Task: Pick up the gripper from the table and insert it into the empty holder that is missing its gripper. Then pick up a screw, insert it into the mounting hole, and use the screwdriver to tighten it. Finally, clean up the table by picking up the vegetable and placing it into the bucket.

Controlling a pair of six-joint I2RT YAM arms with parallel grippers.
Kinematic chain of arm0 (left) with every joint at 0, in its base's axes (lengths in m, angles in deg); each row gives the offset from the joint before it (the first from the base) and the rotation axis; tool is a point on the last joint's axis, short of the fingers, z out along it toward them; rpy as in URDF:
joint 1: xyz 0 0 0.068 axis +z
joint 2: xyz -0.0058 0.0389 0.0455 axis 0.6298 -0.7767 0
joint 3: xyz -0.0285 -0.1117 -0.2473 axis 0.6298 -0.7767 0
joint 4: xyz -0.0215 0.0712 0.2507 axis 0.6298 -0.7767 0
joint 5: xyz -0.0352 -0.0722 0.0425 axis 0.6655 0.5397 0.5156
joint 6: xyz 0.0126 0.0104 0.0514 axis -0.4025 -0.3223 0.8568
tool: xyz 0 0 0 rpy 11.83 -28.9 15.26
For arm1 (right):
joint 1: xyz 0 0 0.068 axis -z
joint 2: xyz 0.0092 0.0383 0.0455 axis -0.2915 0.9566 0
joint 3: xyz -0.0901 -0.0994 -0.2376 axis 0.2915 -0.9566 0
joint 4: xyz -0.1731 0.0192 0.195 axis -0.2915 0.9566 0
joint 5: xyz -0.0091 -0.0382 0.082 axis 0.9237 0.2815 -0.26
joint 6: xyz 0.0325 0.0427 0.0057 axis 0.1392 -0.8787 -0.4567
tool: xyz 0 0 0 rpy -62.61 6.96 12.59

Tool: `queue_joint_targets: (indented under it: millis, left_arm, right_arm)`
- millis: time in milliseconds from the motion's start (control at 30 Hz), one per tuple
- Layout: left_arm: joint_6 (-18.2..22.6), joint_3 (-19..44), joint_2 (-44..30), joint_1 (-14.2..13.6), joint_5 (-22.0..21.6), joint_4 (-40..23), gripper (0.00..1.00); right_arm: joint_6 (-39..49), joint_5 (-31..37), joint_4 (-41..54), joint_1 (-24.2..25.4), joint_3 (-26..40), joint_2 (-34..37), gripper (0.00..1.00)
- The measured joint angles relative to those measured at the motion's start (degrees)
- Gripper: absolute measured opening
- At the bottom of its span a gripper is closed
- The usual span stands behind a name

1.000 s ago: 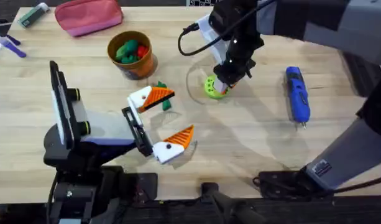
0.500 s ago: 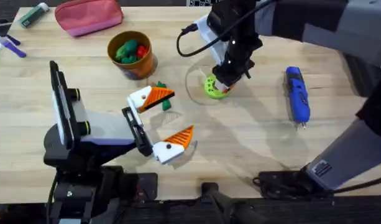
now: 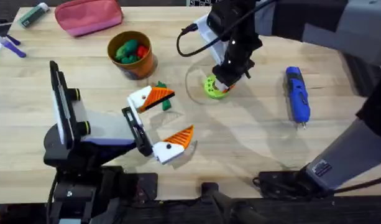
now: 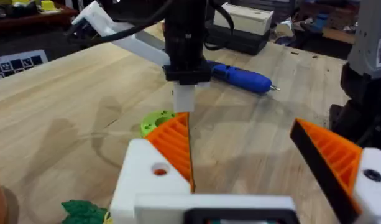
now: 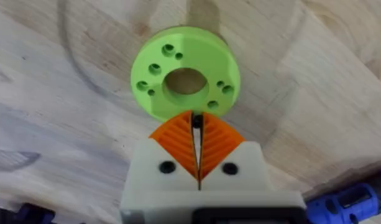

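Screw (image 5: 196, 121) is sitting pinched in the clenched right end effector (image 5: 197, 140), just near of the green disc (image 5: 185, 81); left end effector (image 3: 165, 121) is resting released.

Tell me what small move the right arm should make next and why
Probably lift the right gripper straight up off the lime-green ring disc. Its orange pads look pressed together, with something small and dark between their tips, possibly a screw. The left gripper waits open near the dark-green vegetable, so the pinched piece likely goes there next.
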Motion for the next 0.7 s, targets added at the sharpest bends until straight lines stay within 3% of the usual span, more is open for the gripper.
queue_joint_targets:
  millis: [333, 700]
  left_arm:
    - [0.0, 0.0, 0.0, 0.0, 0.0, 0.0, 0.985]
    - [0.0, 0.0, 0.0, 0.0, 0.0, 0.0, 0.985]
  right_arm:
    - [-0.4, 0.2, -0.6, 0.0, 0.0, -1.1, 0.007]
    - [-0.6, 0.2, -0.4, 0.0, 1.2, -13.9, 0.007]
